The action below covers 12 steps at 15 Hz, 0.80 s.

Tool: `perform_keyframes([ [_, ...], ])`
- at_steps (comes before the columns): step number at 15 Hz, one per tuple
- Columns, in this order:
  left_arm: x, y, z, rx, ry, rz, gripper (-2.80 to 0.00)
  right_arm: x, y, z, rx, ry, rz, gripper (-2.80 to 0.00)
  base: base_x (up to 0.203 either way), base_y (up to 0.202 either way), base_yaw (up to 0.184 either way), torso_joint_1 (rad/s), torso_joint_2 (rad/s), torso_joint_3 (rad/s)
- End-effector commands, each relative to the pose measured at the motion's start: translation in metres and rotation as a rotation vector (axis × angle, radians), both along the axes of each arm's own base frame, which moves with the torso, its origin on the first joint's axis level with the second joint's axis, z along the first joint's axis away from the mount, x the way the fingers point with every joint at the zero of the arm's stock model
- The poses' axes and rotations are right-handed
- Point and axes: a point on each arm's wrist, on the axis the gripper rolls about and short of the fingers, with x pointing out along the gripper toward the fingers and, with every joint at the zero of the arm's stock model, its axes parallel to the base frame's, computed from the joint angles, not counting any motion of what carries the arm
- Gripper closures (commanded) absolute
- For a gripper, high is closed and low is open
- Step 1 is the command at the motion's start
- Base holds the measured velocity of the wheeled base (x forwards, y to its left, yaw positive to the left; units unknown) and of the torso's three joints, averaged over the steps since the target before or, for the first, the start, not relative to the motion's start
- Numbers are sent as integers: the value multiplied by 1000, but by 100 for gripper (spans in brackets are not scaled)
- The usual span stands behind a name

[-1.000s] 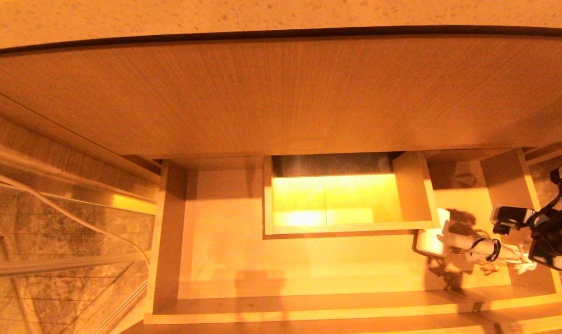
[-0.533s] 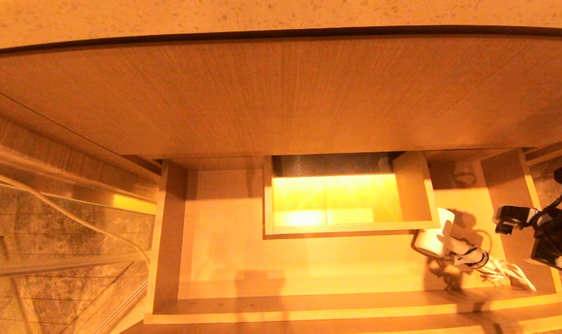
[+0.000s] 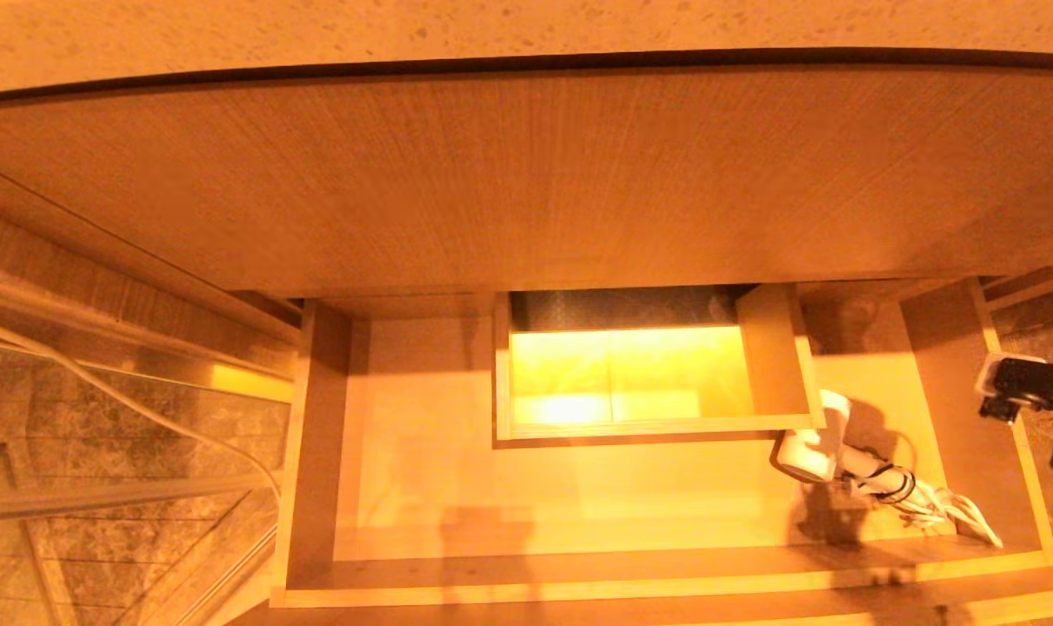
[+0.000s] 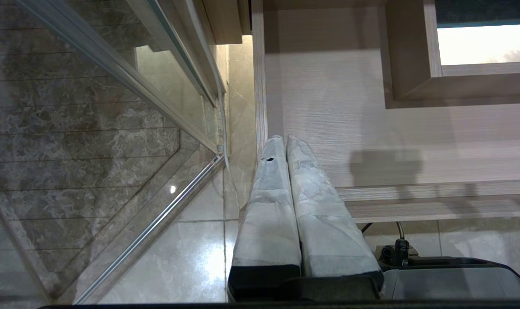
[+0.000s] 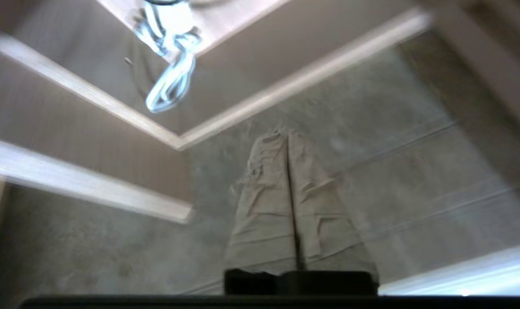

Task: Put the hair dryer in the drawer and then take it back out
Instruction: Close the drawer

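Standing pulled open toward the robot, the wide wood-grain drawer [image 3: 578,487] lets things be laid flat inside. Resting at its right near corner is the white hair dryer [image 3: 817,445], cord bundled beside it. The right gripper [image 5: 287,137], clenched and empty, hovers outside the drawer's right wall; the left gripper [image 4: 285,139] is parked, also clenched.

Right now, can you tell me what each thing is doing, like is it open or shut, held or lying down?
drawer: pulled open.
hair dryer: lying on the drawer floor at its right end, not held, beside the boxed cut-out.
cord: bundled loose at the hair dryer's handle end.
right gripper: shut, empty, outside the drawer over the floor.
left gripper: shut, empty, parked by the drawer's left front corner.
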Motion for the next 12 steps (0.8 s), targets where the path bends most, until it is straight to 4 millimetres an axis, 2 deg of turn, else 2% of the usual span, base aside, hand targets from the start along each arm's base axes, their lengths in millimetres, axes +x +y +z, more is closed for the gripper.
perform_keyframes([
  [1, 0, 0, 0, 0, 0, 1, 0, -40, 13, 29, -60, -127, -12, 0, 0, 0, 0, 0, 0, 0],
  [4, 0, 0, 0, 0, 0, 1, 0, -106, 29, 43, -141, -212, -132, 0, 0, 0, 0, 0, 0, 0],
  [6, 0, 0, 0, 0, 0, 1, 0, -144, 40, 34, -191, -141, -317, 0, 0, 0, 0, 0, 0, 0],
  [7, 0, 0, 0, 0, 0, 1, 0, -157, 42, 24, -191, -87, -448, 0, 0, 0, 0, 0, 0, 0],
  [9, 0, 0, 0, 0, 0, 1, 0, -156, 39, 10, -122, -51, -604, 0, 0, 0, 0, 0, 0, 0],
  [12, 0, 0, 0, 0, 0, 1, 0, -131, 23, -15, -15, 116, -782, 0, 0, 0, 0, 0, 0, 0],
])
